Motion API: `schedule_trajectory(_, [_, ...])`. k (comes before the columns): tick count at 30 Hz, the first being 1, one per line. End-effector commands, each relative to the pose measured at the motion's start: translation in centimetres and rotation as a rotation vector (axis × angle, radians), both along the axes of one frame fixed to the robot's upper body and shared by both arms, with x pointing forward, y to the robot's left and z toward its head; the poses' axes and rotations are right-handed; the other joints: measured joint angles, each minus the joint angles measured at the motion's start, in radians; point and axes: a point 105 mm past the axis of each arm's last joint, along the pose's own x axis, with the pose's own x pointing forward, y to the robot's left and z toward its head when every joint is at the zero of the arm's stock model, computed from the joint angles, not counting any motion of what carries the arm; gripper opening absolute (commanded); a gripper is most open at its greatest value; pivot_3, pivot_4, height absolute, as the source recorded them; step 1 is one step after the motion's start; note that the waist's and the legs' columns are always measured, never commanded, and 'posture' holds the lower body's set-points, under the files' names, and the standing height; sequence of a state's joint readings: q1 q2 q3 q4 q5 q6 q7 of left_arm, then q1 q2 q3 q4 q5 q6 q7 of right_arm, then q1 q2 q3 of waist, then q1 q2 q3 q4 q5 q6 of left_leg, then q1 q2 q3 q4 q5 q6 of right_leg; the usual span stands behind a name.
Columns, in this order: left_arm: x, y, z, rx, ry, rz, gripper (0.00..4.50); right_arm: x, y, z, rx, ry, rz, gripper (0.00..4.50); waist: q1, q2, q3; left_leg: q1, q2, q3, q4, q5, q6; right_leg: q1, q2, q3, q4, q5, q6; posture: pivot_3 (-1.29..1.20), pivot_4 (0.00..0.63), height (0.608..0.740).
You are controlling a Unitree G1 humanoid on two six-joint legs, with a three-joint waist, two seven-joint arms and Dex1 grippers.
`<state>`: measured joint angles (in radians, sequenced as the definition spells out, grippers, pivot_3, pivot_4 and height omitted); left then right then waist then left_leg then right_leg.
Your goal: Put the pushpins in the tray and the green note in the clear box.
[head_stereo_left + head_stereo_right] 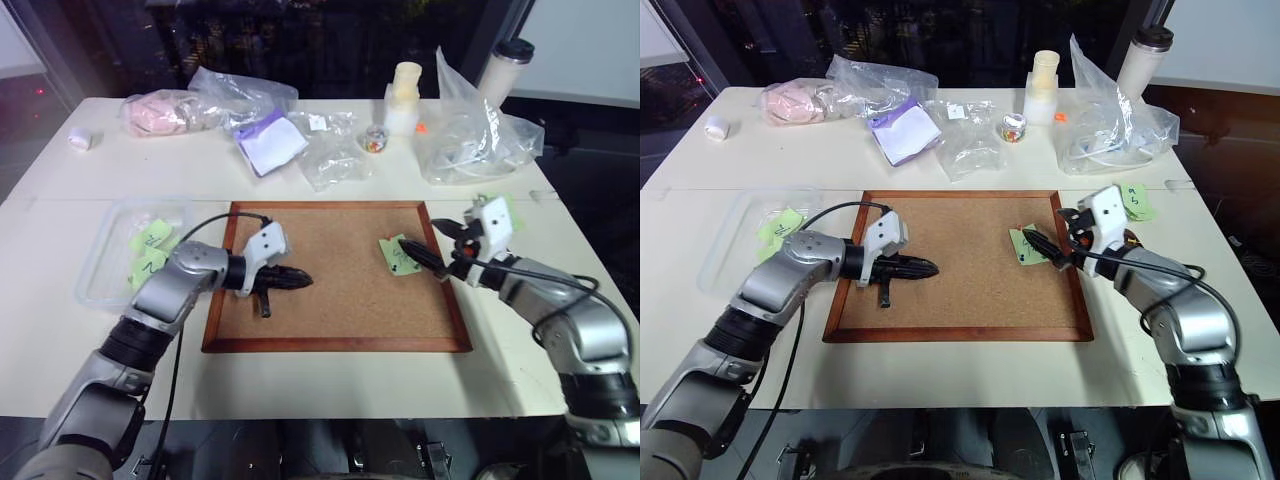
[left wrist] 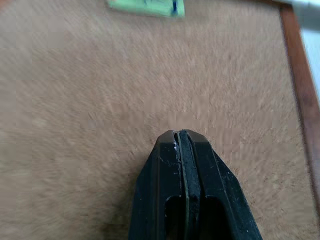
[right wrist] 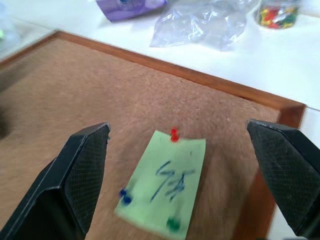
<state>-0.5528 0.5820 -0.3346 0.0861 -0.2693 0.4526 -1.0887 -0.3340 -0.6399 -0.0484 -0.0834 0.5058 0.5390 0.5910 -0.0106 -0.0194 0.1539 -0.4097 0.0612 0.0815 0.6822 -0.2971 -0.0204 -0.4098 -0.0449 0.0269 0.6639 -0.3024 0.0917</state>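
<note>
- The green note (image 3: 165, 182) pinned to the corkboard (image 3: 100, 105), low in the middle of the right wrist view, bears a dark blue handwritten scrawl; it cannot be made out as letters or figures.
- Green notes (image 1: 150, 250) inside the clear box (image 1: 100, 285), at the left edge of the left eye view, carry small dark handwritten marks, too small to read.
- A green note (image 1: 1137, 200) on the table at the right of the right eye view shows dark marks, also unreadable.
</note>
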Motion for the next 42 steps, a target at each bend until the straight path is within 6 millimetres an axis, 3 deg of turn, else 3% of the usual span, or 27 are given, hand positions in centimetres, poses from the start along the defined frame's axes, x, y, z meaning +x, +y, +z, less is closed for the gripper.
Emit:
schedule_trajectory(1, [0.4,0.6,-0.5,0.047,-0.027,0.015,0.08,1.2,0.3,0.4,-0.025,-0.037,0.025,4.5,0.0,0.0,0.0,0.0,0.0,0.0,0.0,0.0,0.0,0.0,0.0,0.0,0.0,0.0,0.0,0.0,0.15,0.734])
schedule_trajectory(5, [0.5,0.5,-0.6,0.028,-0.017,0.034,0.08,2.8,1.0,-0.3,-0.048,-0.019,0.062,4.5,-0.001,0.001,0.0,0.001,0.0,0.001,0.001,0.0,0.0,0.001,-0.001,0.0,0.001,0.0,0.0,0.0,0.15,0.734])
schedule_trajectory(13, [0.3,0.4,-0.7,0.027,-0.026,0.042,0.08,4.0,1.4,-1.4,-0.066,0.001,0.096,4.5,0.0,0.001,0.0,0.002,0.0,0.001,0.001,0.0,0.0,0.002,-0.001,0.0,0.001,0.0,0.0,0.0,0.15,0.734])
schedule_trajectory(16, [0.3,0.5,-0.7,0.026,-0.029,0.049,0.0,4.3,1.4,-1.5,-0.067,-0.001,0.097,3.64,-0.002,0.001,0.0,0.002,0.0,0.001,0.001,0.0,0.0,0.002,-0.001,0.0,0.001,0.0,0.0,0.0,0.15,0.734])
schedule_trajectory(23, [0.2,0.6,-1.0,0.039,-0.033,0.059,0.0,4.4,1.6,-2.1,-0.073,0.0,0.109,0.05,-0.001,0.001,0.0,0.002,0.0,0.001,0.001,0.0,-0.001,0.002,-0.001,0.0,0.001,0.0,0.0,0.0,0.15,0.734])
schedule_trajectory(31, [0.5,0.7,-1.0,0.053,-0.05,0.063,0.0,4.5,1.3,-1.6,-0.087,-0.028,0.099,0.05,-0.001,0.001,-0.001,0.002,0.0,0.001,0.001,0.0,-0.001,0.002,-0.001,0.0,0.002,0.0,0.0,0.0,0.15,0.734])
schedule_trajectory(38, [0.3,0.6,-1.4,0.065,-0.04,0.055,0.0,4.7,0.7,1.4,-0.011,-0.151,0.039,0.05,-0.001,0.002,0.0,0.002,0.0,0.001,0.001,0.001,-0.001,0.002,-0.001,0.0,0.002,0.0,0.0,0.0,0.15,0.734])
schedule_trajectory(42, [-0.2,0.6,-2.0,0.082,-0.01,0.036,0.0,4.4,0.6,2.1,0.016,-0.179,0.03,0.05,-0.001,0.003,0.0,0.002,0.0,0.001,0.001,0.001,-0.001,0.002,-0.001,0.0,0.002,0.0,0.0,0.0,0.15,0.734])
